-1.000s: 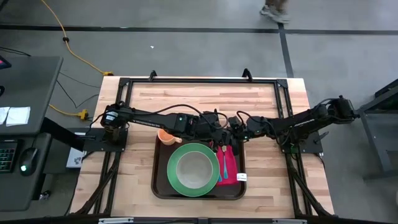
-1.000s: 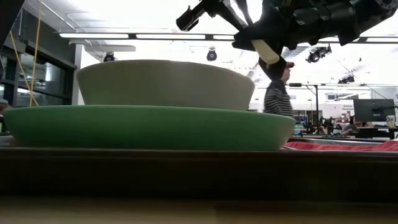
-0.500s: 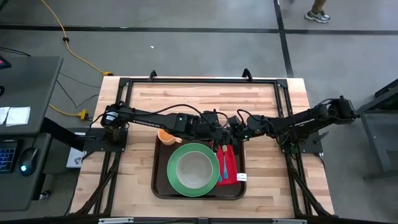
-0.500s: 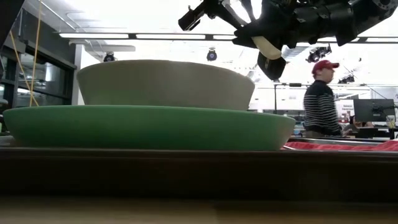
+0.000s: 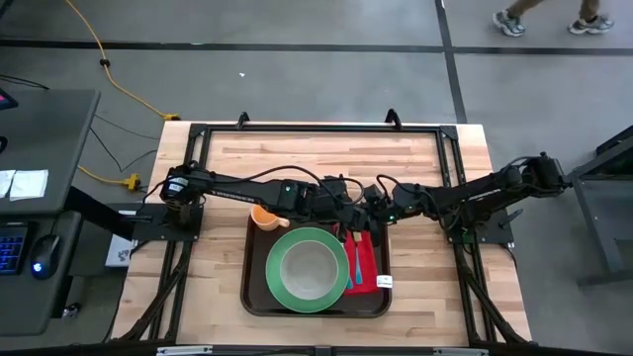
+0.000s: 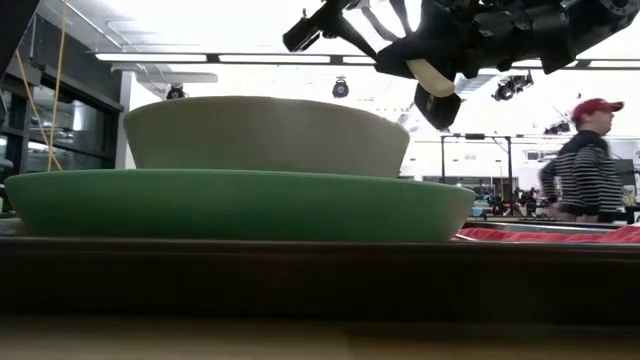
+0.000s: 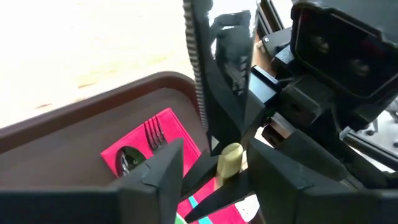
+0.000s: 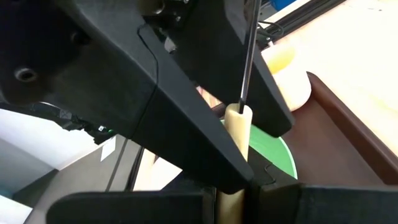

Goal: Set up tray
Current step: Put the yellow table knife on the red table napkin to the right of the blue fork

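Tray [image 5: 259, 297] beneath both end effectors; right end effector [image 5: 368, 216] grips cream-handled utensil [image 8: 237, 127]; left end effector [image 5: 348, 214] open.

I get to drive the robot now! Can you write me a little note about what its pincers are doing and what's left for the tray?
Right pincer: shut on a cream-handled metal utensil, held over the far end of the large dark brown plastic tray.
Left pincer: open, its fingers on either side of that handle.
Done: round green plate with beige bowl on the tray; red napkin beside it, carrying a fork and spoon.
Left: probably lay the held utensil on the napkin.
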